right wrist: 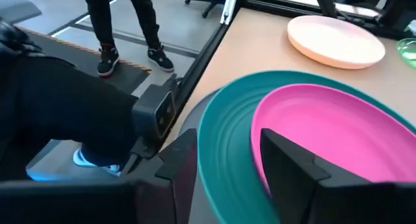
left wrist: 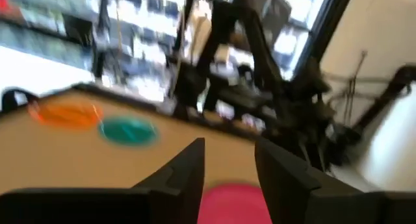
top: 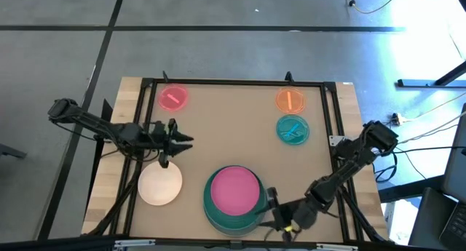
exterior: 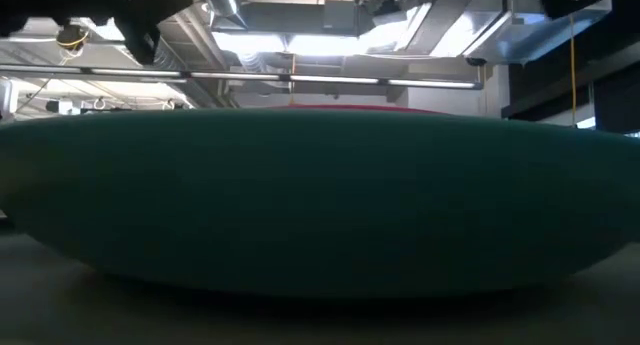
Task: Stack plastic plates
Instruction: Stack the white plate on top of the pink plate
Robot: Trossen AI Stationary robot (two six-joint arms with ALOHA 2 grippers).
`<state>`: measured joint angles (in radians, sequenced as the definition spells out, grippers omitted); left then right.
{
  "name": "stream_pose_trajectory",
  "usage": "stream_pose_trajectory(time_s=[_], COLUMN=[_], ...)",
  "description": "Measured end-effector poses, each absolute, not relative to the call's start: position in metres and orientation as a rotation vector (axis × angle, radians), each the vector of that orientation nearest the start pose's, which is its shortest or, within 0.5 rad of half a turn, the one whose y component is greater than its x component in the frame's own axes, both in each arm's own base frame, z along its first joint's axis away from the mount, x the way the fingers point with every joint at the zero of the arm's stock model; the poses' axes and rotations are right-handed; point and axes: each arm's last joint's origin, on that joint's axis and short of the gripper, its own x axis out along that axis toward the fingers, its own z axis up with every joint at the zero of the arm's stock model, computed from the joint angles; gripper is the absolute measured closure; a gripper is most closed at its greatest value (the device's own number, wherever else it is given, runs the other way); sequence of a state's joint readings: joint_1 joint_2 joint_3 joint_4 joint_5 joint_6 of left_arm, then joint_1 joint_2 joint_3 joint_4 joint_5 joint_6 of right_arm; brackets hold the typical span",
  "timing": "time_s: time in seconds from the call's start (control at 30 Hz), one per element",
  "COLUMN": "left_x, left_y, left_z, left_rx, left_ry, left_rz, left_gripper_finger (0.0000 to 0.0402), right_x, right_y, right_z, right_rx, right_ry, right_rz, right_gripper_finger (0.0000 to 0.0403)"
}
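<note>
A stack sits at the table's near edge: a magenta plate [top: 234, 190] inside a teal plate [top: 218, 216], with a grey rim [right wrist: 190, 123] showing under it. The teal plate [exterior: 320, 205] fills the low view. A cream-white plate [top: 160, 185] lies flat to the stack's left. Small pink [top: 172, 98], orange [top: 290, 100] and blue-green [top: 293, 129] plates lie near the far edge. My right gripper [top: 271, 200] is open at the stack's right rim. My left gripper [top: 186, 142] hovers open beyond the cream plate, pointing right. My right gripper [right wrist: 224, 172] comes slanting down from the table's right. One finger [right wrist: 289, 169] stands over the teal plate's rim [right wrist: 221, 146] and the other outside it. I cannot tell whether either finger touches the rim.
A black frame [top: 233, 82] borders the brown work surface. A person's legs and shoes [right wrist: 127, 29] stand on the floor beyond the table's near edge. Open surface lies in the middle between the stack and the small plates.
</note>
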<state>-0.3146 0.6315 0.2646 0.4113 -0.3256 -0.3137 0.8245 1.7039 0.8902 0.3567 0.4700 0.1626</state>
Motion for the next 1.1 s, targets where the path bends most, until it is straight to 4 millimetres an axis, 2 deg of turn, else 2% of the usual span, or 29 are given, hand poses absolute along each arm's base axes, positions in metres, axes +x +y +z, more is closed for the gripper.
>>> stream_pose_trajectory(time_s=[0.27, 0.53, 0.77, 0.9, 1.1], left_x=[0.162, 0.182, 0.197, 0.201, 0.193], left_y=[-0.072, -0.114, -0.153, -0.168, -0.185], left_z=[0.237, 0.252, 0.268, 0.273, 0.263], left_rx=[-0.387, -0.421, -0.355, -0.338, -0.372], left_ry=[0.235, 0.340, 0.523, 0.650, 0.834], left_rz=[-0.028, -0.038, -0.045, 0.015, 0.101], left_gripper_finger=[0.0277, 0.0278, 0.0278, 0.0278, 0.0278], right_x=[0.233, 0.235, 0.237, 0.239, 0.239], right_y=[0.262, 0.262, 0.263, 0.262, 0.261], right_z=[0.189, 0.185, 0.180, 0.181, 0.181], right_rx=[-0.097, -0.064, -0.071, -0.064, -0.072], right_ry=[0.366, 0.372, 0.371, 0.358, 0.350], right_rz=[0.294, 0.272, 0.256, 0.245, 0.204], right_gripper_finger=[0.0244, 0.0244, 0.0244, 0.0244, 0.0244])
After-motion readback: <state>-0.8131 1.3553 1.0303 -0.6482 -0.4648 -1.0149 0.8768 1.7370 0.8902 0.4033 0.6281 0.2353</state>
